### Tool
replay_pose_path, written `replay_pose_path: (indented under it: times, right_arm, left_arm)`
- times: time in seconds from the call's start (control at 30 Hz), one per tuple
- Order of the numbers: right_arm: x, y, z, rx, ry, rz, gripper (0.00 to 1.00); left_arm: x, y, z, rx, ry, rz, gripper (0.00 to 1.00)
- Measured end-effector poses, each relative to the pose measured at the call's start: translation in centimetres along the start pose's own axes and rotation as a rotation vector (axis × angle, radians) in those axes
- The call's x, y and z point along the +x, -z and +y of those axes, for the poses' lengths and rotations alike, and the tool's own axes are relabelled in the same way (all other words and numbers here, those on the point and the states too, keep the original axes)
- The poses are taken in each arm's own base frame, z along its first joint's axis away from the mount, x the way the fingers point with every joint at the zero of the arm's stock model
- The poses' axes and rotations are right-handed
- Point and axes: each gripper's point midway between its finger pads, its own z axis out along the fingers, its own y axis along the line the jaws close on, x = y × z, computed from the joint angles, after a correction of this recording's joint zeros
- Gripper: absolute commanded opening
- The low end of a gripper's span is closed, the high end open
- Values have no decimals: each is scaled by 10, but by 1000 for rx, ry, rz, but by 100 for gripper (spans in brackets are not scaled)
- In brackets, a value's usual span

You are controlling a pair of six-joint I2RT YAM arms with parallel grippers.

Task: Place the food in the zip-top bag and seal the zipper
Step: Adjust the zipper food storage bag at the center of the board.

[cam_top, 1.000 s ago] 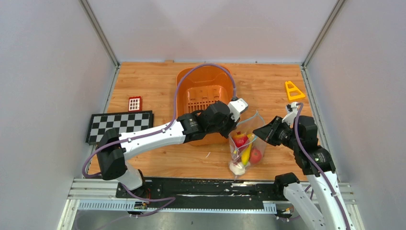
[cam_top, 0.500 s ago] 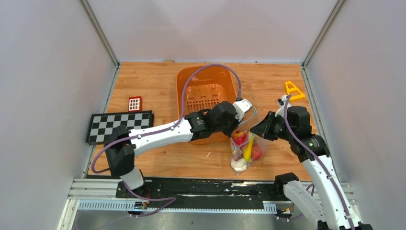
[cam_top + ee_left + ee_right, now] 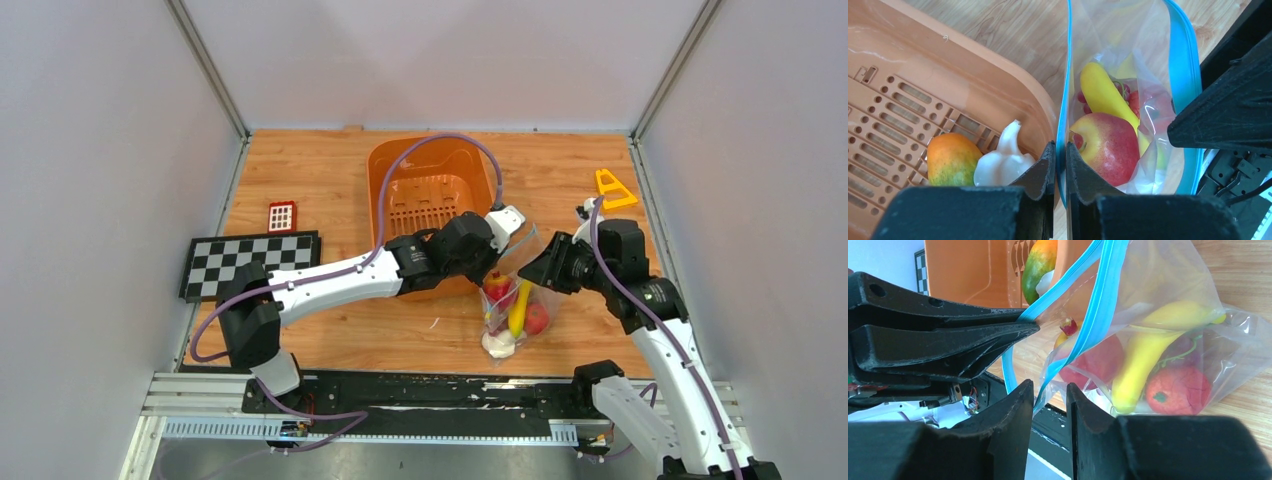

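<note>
Clear zip-top bag (image 3: 1128, 30), teal-blue zipper (image 3: 1178, 70). Yellow banana (image 3: 1100, 92), red-yellow apple (image 3: 1105, 147). Orange slotted basket (image 3: 385, 165). Black-white checkered board (image 3: 250, 262). Red block (image 3: 282, 215), white grid.

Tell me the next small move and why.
Probably close the right gripper on the zipper: the right jaws stand apart, and the left gripper pinches the zip-top bag's other lip.

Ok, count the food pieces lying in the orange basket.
2: an orange-green fruit and a white garlic piece beside it, both in the basket corner nearest the bag. Others may be hidden.
</note>
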Motion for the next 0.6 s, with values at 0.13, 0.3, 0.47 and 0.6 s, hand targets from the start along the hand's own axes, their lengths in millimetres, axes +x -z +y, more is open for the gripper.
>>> replay_pose_path:
  times: [0.13,0.3,0.47,0.6]
  right_arm:
    - [5,0,5,-25,-17,9,25]
    - [21,-3,18,-65,-12,60,0]
    - [27,-6,16,-31,-10,88,0]
    - [18,6,26,-48,31,69,0]
  left_arm:
    - [0,1,0,1,2,-9,7]
    - [-1,3,1,0,4,-15,6]
    - [0,4,1,-1,4,-14,34]
    - [-8,12,6,-19,-12,-35,78]
